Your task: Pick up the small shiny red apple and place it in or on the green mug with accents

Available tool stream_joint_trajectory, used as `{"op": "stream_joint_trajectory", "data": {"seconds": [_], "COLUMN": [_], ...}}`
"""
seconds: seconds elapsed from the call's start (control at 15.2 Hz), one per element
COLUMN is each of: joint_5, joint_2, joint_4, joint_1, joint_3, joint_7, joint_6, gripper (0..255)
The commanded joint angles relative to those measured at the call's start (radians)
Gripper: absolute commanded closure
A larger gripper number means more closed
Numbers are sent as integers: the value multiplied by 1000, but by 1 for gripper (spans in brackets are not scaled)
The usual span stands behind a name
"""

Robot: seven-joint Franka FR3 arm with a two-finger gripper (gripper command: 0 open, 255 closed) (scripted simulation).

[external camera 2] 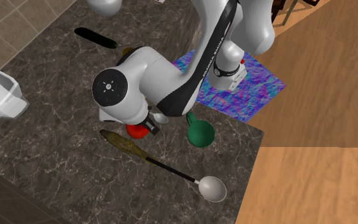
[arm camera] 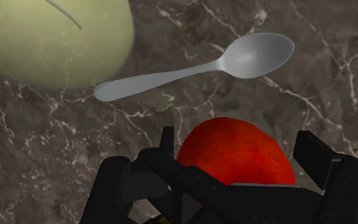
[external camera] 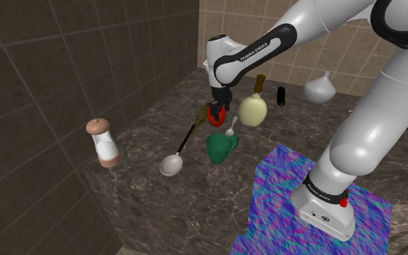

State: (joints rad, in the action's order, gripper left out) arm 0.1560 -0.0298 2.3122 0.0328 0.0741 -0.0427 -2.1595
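In the shoulder view, a white grinder (external camera: 103,143) with brown ends stands upright near the left edge of the dark marble counter (external camera: 144,210), well apart from everything else. To its right lies a ladle (external camera: 171,166). Its pale bowl is toward the front, and its dark handle runs back and to the right, ending just beside the apple.

The gripper (external camera: 219,105) points straight down there, with its two black fingers open around the red apple (external camera: 214,116). In the wrist view the apple (arm camera: 234,156) sits between the fingers (arm camera: 333,175), but they are not yet closed on it. It rests on the counter.

The green mug (external camera: 220,148) stands upright just in front of the apple. From the second exterior view the apple (external camera 2: 135,131) and the mug (external camera 2: 201,133) are near each other but apart. A small grey spoon (external camera: 231,130) lies between the mug and a pale yellow bottle (external camera: 253,110) with a brown neck. Further right, by the tiled wall, are a small black object (external camera: 281,95) and a white vase (external camera: 319,89).

The arm (external camera: 354,138) rises from its base (external camera: 327,206) on a blue and purple cloth (external camera: 282,188) at the lower right. It climbs past the top edge, then its forearm slopes down to the left. The wrist is bent so the hand faces the counter.
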Motion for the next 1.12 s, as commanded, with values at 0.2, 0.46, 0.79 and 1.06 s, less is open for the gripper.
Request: {"op": "stream_joint_trajectory", "data": {"seconds": [0.2, 0.46, 0.79, 1.06], "joint_5": [4, 4, 4, 4], "joint_2": [11, 11, 12, 12], "joint_4": [11, 11, 11, 11], "joint_1": [-1, -1, -1, -1], "joint_3": [-1, -1, -1, -1], "joint_7": [-2, -2, -2, -2], "joint_6": [-23, -23, -23, -23], "gripper": [0, 0, 255, 255]}}
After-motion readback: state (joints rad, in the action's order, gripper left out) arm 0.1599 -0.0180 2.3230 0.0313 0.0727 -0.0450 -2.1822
